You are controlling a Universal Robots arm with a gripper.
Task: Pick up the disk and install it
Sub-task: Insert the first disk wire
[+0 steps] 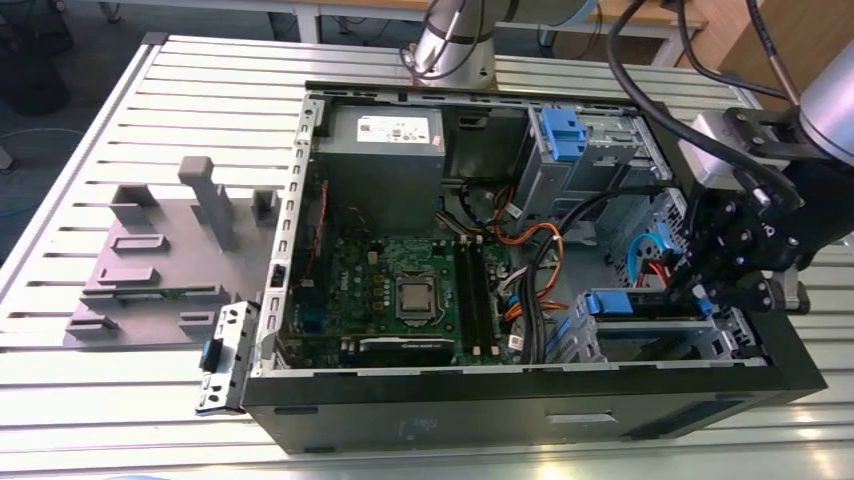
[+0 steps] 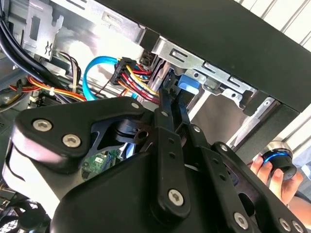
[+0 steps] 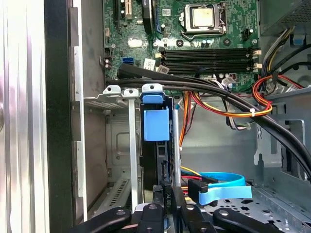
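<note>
Jaws drawn nearly together, tips right at the near edge of the disk (image 3: 155, 124) in the first wrist view. Can't tell if they pinch it or just touch it. Disk stands on edge in a metal bay (image 3: 130, 145) inside the case (image 1: 534, 405), with the blue frame end facing the motherboard (image 3: 204, 43).

Exterior view:
- Disk (image 1: 627, 303) sits at about 4 o'clock in the case.
- Arm (image 1: 827, 115) reaches in from 3 o'clock, its black wrist over that bay.
- Motherboard (image 1: 400, 290) is around 7 o'clock of the case interior.
- Grey power supply (image 1: 380, 150) is at 11 o'clock.
- Second blue carrier (image 1: 561, 135) is at 1 o'clock, in the upper drive cage.

Orange, red and yellow wires (image 3: 228, 109) and black cables run past the bay. A flat blue cable (image 3: 221, 187) loops just beside the jaws.

Case lies open on the slatted table (image 1: 147, 110). Grey fixture (image 1: 160, 250) sits on the table at 9 o'clock, apart from the case. Metal bracket with a small blue latch (image 1: 220, 355) is just beside the case's corner at 8 o'clock.

Second wrist view: a hand (image 2: 272, 179) grips a black knob with a blue ring (image 2: 278, 160), outside the case wall.
</note>
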